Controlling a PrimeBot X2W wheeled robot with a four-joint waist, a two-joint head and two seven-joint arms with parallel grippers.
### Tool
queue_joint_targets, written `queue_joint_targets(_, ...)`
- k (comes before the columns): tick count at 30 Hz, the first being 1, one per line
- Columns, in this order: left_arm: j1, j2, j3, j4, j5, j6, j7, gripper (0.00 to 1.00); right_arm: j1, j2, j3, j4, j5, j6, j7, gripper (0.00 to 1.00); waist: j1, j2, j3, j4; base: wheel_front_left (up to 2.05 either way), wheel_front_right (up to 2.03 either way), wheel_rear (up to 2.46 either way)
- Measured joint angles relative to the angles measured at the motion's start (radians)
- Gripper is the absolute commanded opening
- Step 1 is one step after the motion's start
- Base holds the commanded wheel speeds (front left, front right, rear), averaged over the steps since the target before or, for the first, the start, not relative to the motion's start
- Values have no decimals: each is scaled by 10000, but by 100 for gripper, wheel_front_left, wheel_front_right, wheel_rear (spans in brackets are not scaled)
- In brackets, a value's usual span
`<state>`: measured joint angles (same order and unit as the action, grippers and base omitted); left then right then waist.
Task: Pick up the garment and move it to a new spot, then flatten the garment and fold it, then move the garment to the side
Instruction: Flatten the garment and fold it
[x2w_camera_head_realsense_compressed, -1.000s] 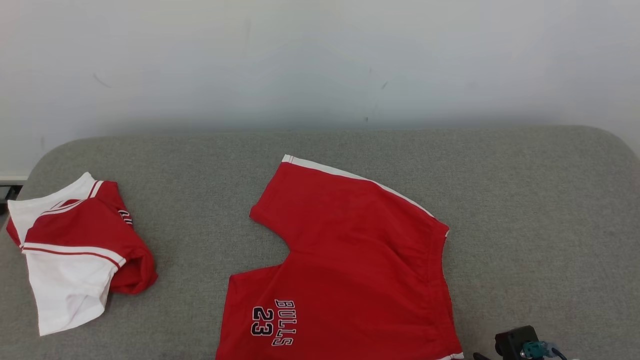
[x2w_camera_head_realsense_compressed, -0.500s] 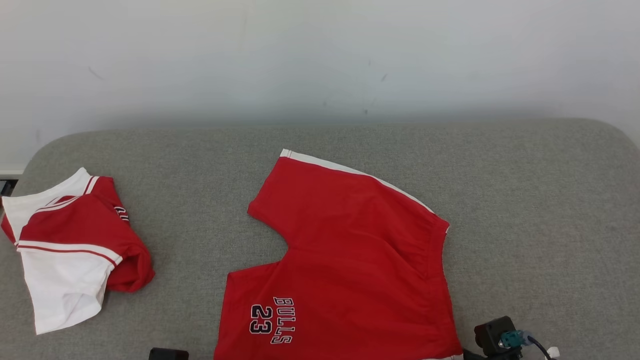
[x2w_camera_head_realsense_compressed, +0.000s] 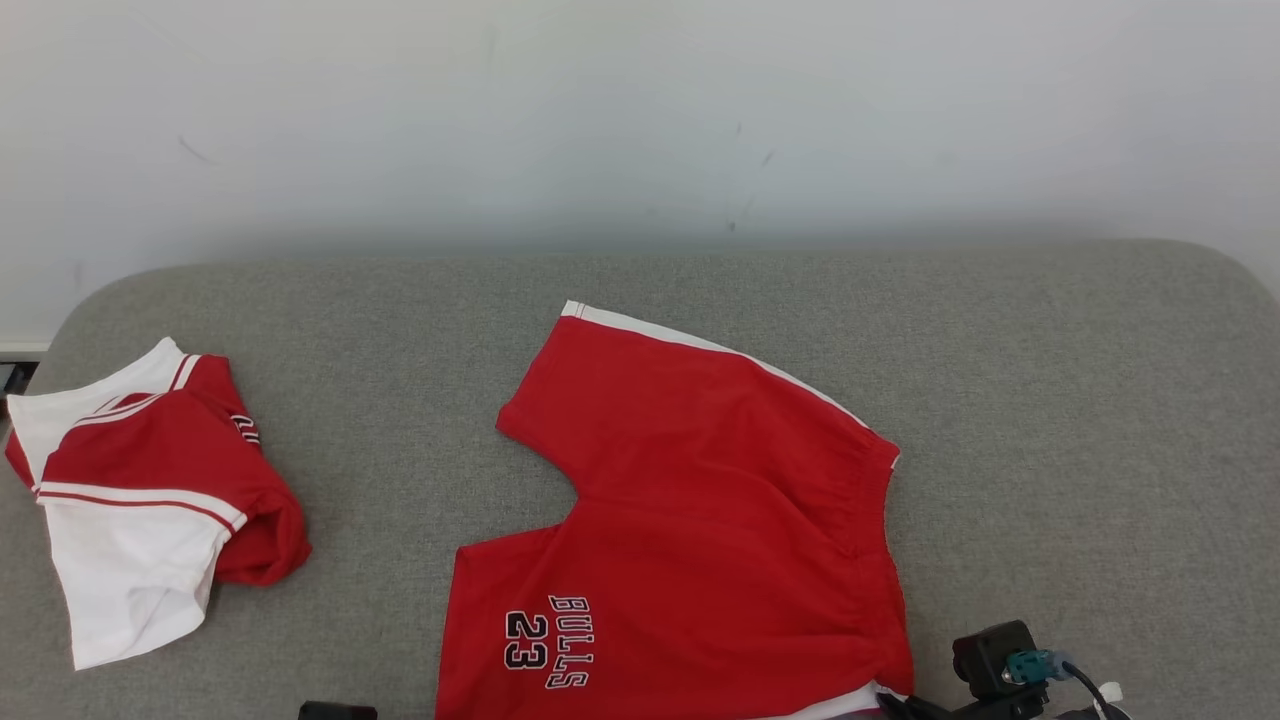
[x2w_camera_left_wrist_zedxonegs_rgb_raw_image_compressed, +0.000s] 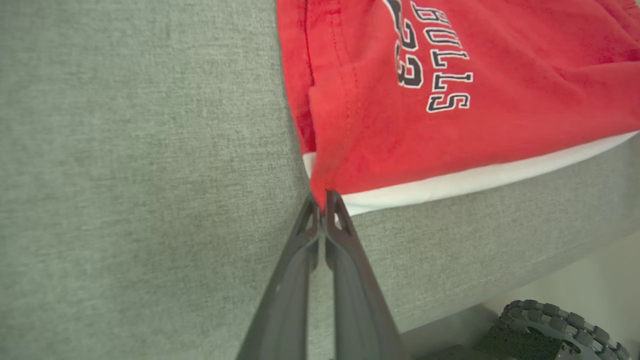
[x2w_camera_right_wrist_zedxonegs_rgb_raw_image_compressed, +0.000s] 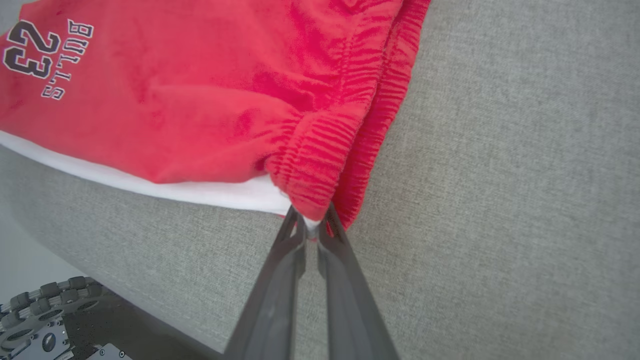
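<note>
The garment (x2w_camera_head_realsense_compressed: 700, 520) is a pair of red shorts with white side stripes and "BULLS 23" print, spread flat on the grey cushion (x2w_camera_head_realsense_compressed: 1050, 400), its near edge at the cushion's front. In the left wrist view my left gripper (x2w_camera_left_wrist_zedxonegs_rgb_raw_image_compressed: 324, 197) is shut on the near corner of the garment's (x2w_camera_left_wrist_zedxonegs_rgb_raw_image_compressed: 450, 100) leg hem. In the right wrist view my right gripper (x2w_camera_right_wrist_zedxonegs_rgb_raw_image_compressed: 311, 215) is shut on the near corner of the garment's (x2w_camera_right_wrist_zedxonegs_rgb_raw_image_compressed: 225, 100) ribbed waistband, where a white strip shows beneath. The right gripper's body (x2w_camera_head_realsense_compressed: 1000, 670) shows at the head view's bottom right.
A folded red and white shirt (x2w_camera_head_realsense_compressed: 140, 500) lies at the cushion's left end. A pale wall (x2w_camera_head_realsense_compressed: 640, 120) rises behind the cushion. The robot's wheeled base (x2w_camera_left_wrist_zedxonegs_rgb_raw_image_compressed: 560, 325) sits below the cushion's front edge. Bare grey cushion extends to the right of the garment.
Both grippers have gone from open to shut on the garment's near corners. The near right corner has lifted a little, showing white. The head camera shifted slightly.
</note>
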<state>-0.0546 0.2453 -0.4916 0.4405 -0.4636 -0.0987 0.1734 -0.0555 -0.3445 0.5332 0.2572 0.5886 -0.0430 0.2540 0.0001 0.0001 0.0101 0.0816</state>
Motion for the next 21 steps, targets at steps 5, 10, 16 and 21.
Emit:
queue_joint_targets(5,0,117,8,-270,73,-75,-343,0,67,-31,-228,-291,284,182,-146,0,0,0,-65,11,0,0,0)
queue_joint_targets(10,-45,520,314,-957,155,-75,-652,0,89,-186,-393,-947,487,347,-176,0,0,0,-90,-54,0,0,0)
queue_joint_targets(16,-391,809,510,-1764,125,-82,-711,0,24,-293,-560,-1678,809,499,-42,0,0,0,81,-246,0,0,0)
queue_joint_targets(21,-1485,1147,476,-2125,163,-178,-443,0,-577,-422,-771,-1898,999,616,295,0,0,0,392,-398,0,0,0)
